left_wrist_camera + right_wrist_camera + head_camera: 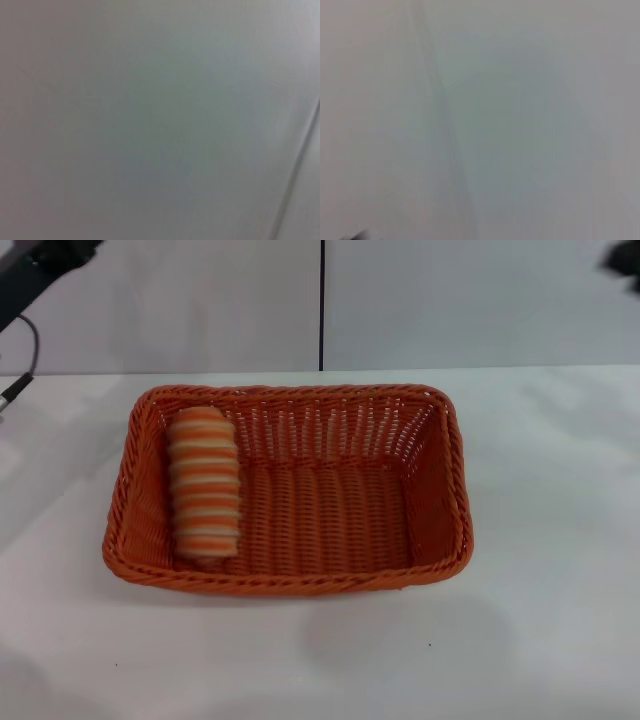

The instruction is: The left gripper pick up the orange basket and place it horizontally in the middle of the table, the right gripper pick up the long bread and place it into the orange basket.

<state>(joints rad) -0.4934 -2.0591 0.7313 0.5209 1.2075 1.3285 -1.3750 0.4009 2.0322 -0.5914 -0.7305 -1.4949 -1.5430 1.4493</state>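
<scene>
The orange basket (300,490) lies lengthwise across the middle of the white table (540,620). Inside it, against its left wall, rests the long bread (204,483), tan with orange-brown ridges, its length running front to back. Nothing touches the basket or the bread. The left gripper (45,260) shows only as a dark shape in the top left corner of the head view, far above and behind the basket. The right gripper (625,262) is a dark blur in the top right corner. Both wrist views show only a plain pale surface.
A thin dark cable (22,370) hangs down at the far left edge above the table's back. A white wall with a dark vertical seam (322,300) stands behind the table. White tabletop surrounds the basket on all sides.
</scene>
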